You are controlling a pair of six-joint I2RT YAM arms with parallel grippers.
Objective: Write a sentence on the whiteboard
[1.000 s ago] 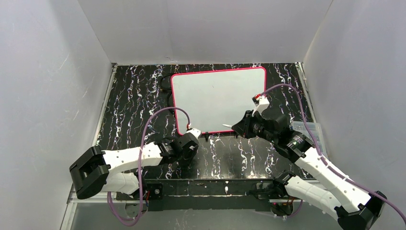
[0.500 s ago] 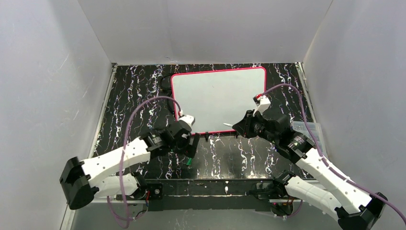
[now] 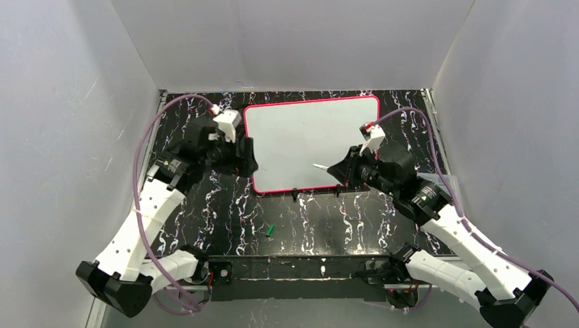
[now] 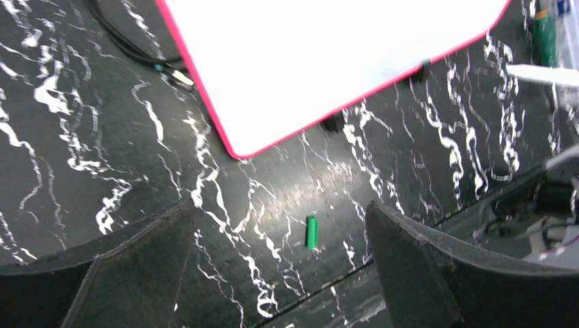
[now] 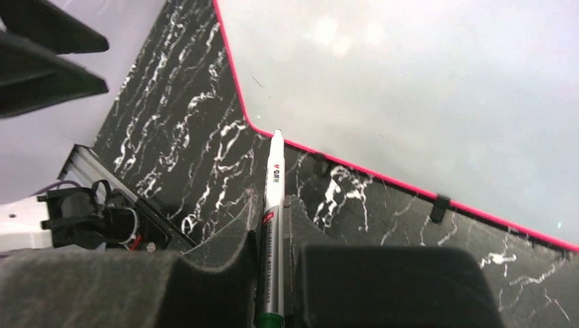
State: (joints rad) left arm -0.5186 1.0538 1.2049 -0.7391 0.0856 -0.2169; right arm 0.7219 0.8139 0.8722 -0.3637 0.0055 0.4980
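White marker [image 5: 273, 198], pinched lengthwise in the right gripper [image 3: 336, 171], points leftward by the whiteboard [image 3: 307, 133], whose long side runs left-right; left gripper [image 3: 244, 158] spread, empty.

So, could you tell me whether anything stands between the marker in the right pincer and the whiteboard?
Nothing visible does. The right pincer holds the marker above the bare near edge of the whiteboard; the green cap lies nearer the arms, and the open left pincer is by the board's left rim.
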